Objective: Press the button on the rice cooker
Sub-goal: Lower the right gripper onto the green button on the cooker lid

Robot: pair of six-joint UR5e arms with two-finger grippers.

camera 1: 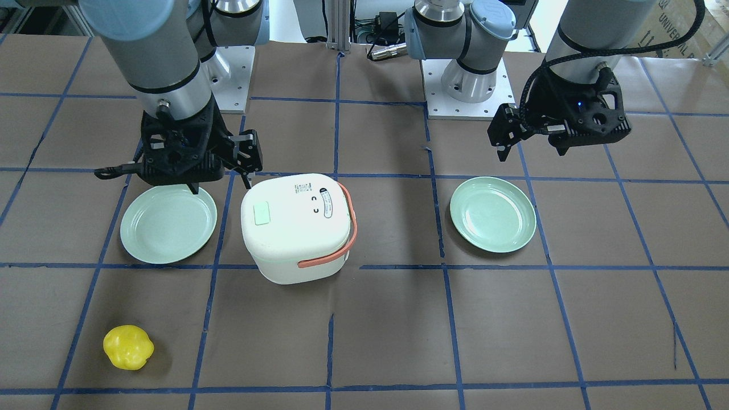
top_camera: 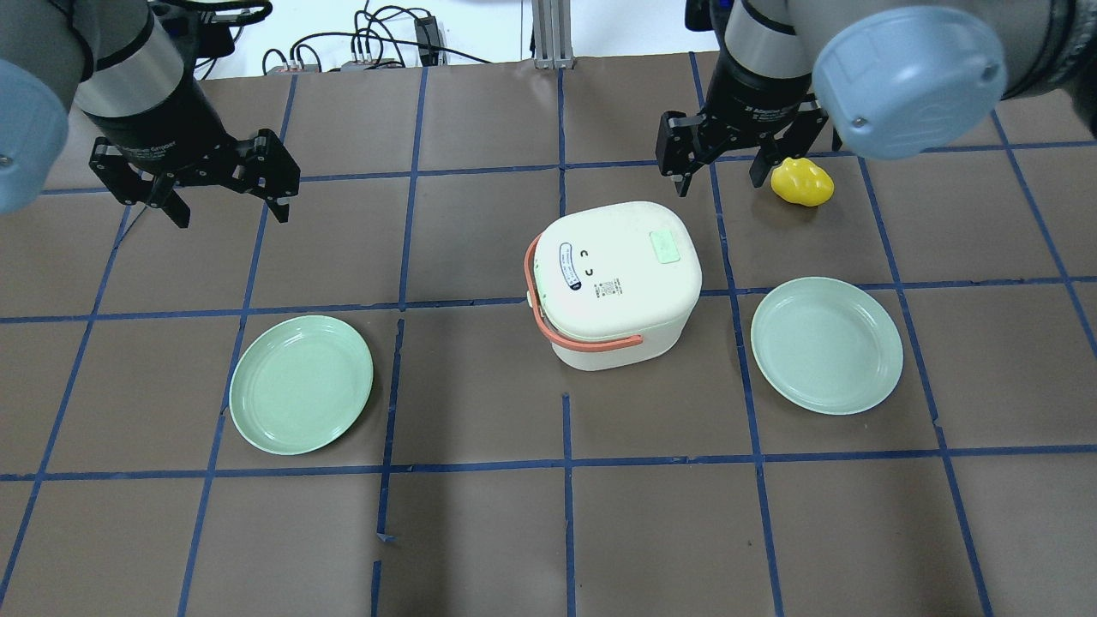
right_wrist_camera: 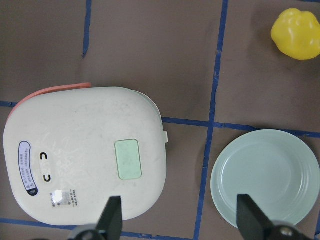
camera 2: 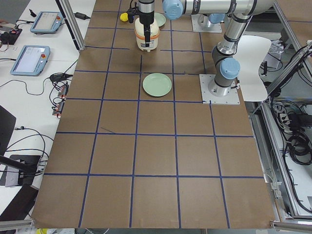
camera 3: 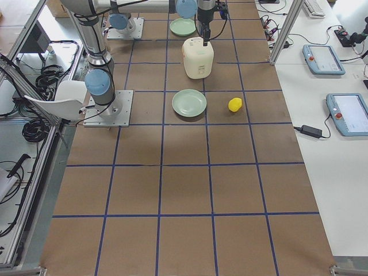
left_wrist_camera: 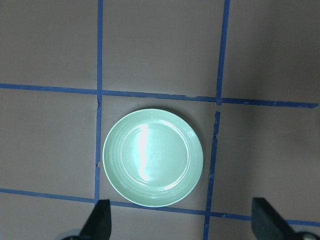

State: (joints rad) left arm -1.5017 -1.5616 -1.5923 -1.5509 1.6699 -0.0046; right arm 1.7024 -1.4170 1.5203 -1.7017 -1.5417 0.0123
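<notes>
The white rice cooker (top_camera: 617, 283) with an orange handle stands mid-table; it also shows in the front view (camera 1: 296, 228). A pale green button (top_camera: 665, 247) sits on its lid, also seen in the right wrist view (right_wrist_camera: 128, 159) and the front view (camera 1: 262, 215). My right gripper (top_camera: 720, 176) is open and empty. It hovers above the table beside the cooker's button end; in the right wrist view (right_wrist_camera: 180, 222) one finger hangs over the lid edge. My left gripper (top_camera: 231, 214) is open and empty, far to the cooker's left.
One green plate (top_camera: 827, 344) lies right of the cooker. Another green plate (top_camera: 301, 384) lies to its left, below my left gripper in the left wrist view (left_wrist_camera: 152, 157). A yellow pepper-like object (top_camera: 801, 182) lies near my right gripper.
</notes>
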